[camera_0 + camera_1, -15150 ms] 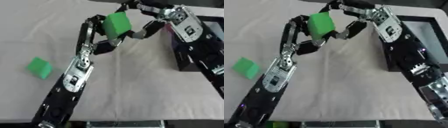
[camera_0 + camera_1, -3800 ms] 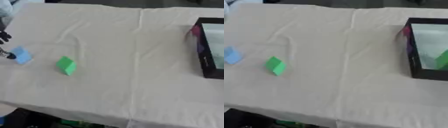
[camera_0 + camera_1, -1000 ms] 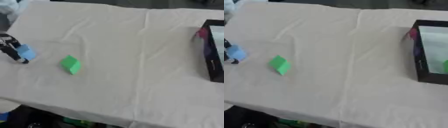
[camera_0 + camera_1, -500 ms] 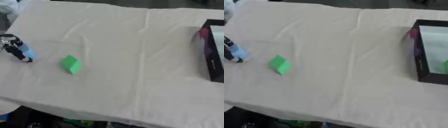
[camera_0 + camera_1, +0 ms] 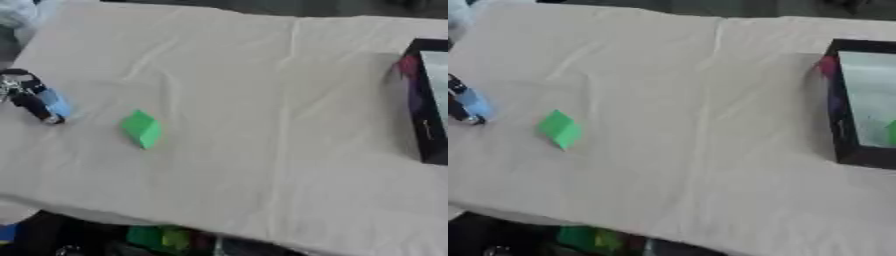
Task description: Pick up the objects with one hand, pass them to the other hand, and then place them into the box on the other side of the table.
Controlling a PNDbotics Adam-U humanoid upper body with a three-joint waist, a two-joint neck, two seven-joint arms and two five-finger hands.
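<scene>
Now the left hand (image 5: pixel 26 97) is at the far left edge of the table (image 5: pixel 262 125), and its dark fingers are curled around a small blue block (image 5: pixel 57 102), pinching it from the side. I judge that this is the pick-up step: the block sits on the left side, so the left hand is the one that can reach it, and the grasp from the side leaves part of the block free for the other hand to take later. The block seems very near the cloth; I cannot tell if it is lifted. A green block (image 5: pixel 141 129) lies near it on the cloth, apart from the hand, waiting for its turn. The black box (image 5: pixel 859 105) stands at the right edge, well apart from both blocks, and something green (image 5: pixel 891 133) already lies inside. The right hand does not show in either view.
</scene>
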